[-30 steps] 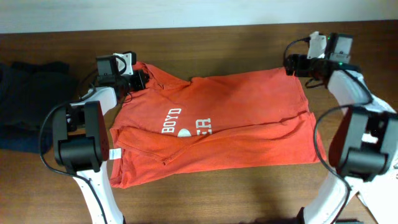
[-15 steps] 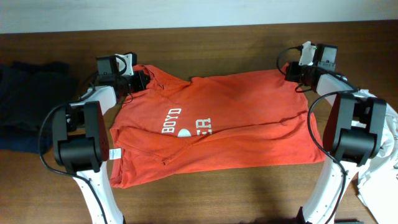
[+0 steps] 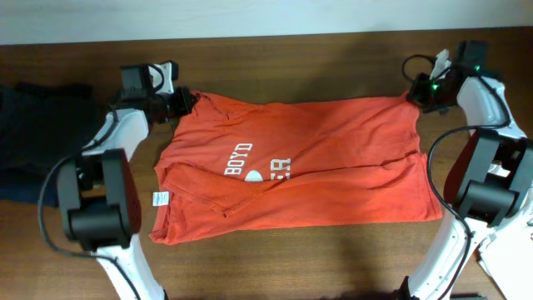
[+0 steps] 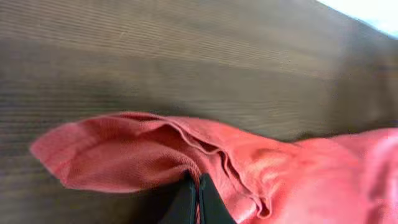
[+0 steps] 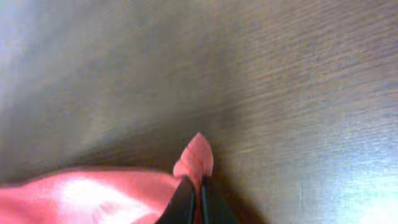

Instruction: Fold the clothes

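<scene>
While flat, T-shirt (image 3: 316, 167) crosswise, tag (image 3: 154, 197) leftward

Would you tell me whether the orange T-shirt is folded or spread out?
Mostly spread: the T-shirt lies stretched out, one flap overlapping its lettering.

Table (image 3: 291, 258) bare front of T-shirt (image 3: 333, 167); dark clothes (image 3: 33, 142) crowd left.

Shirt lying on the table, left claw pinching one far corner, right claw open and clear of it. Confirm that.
Not quite: the right claw is shut on the shirt's far right corner; the right wrist view shows cloth pinched in it. The rest holds: shirt on the table, left claw pinching the other far corner.
</scene>
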Controlling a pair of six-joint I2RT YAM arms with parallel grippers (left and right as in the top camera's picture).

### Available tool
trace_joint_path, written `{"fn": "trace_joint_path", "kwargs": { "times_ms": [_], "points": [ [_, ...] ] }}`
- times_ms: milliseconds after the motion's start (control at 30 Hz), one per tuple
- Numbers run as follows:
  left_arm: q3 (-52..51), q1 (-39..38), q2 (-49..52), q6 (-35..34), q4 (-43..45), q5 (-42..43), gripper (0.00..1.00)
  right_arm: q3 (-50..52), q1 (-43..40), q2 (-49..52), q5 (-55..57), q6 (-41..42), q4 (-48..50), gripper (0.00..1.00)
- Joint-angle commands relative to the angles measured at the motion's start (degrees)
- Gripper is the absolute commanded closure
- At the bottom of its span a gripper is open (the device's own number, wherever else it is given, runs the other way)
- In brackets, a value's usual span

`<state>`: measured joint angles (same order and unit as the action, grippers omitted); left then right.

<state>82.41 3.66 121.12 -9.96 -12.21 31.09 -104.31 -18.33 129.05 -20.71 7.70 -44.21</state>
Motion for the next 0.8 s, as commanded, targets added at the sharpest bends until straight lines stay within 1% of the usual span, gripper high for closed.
{"fn": "trace_joint_path", "kwargs": {
  "times_ms": [0,67,100,167,267,333,433,500,533,600,700,767],
  "points": [
    [0.85,0.15,-7.96,0.61,-3.1,1.05,0.99,-6.36,0.24,-2.38,0.35,-1.92,-10.75,0.95],
    [0.85,0.15,-10.27,0.59,-5.55,1.07,0.99,-8.81,0.26,-2.38,1.53,-1.92,-17.4,0.95],
    [0.85,0.15,-11.37,0.61,-8.15,1.05,0.99,-9.9,0.24,-2.38,4.02,-1.92,-21.86,0.96],
    [0.85,0.61,-13.05,0.63,-15.1,0.59,0.99,-10.91,0.2,-2.38,8.98,-1.92,-29.68,0.96],
    [0.85,3.23,-15.41,1.09,-24.87,0.63,0.99,-11.02,0.2,-2.38,15.54,-1.92,-38.53,0.96],
    [0.85,5.51,-17.9,5.38,-32.28,0.59,0.99,-11.02,0.2,-2.38,16.79,-1.95,-43.1,0.96],
    [0.85,7.34,-20.26,9.77,-41.03,0.59,0.99,-11.02,0.2,-2.38,16.92,-1.95,-47.71,0.96],
    [0.85,7.65,-20.65,12.96,-49.13,-3.28,0.99,-10.99,0.22,-2.38,16.94,-3.96,-52.3,0.96],
    [0.83,7.65,-20.65,14.05,-52.5,-5.42,0.99,-10.84,0.26,-2.38,16.94,-5.03,-53.18,0.96],
    [0.83,7.65,-20.65,16.22,-56.85,-6.08,0.99,-9.64,0.31,-2.38,16.92,-5.79,-53.18,0.96],
    [0.83,7.65,-20.65,17.35,-62.47,-6.21,0.99,-3.91,0.09,-3.48,16.92,-5.77,-53.18,0.96],
    [0.83,7.65,-20.65,17.31,-66.77,-8.24,0.99,4.2,-0.83,-6.38,17.25,-5.79,-53.18,0.96]
  ]
}}
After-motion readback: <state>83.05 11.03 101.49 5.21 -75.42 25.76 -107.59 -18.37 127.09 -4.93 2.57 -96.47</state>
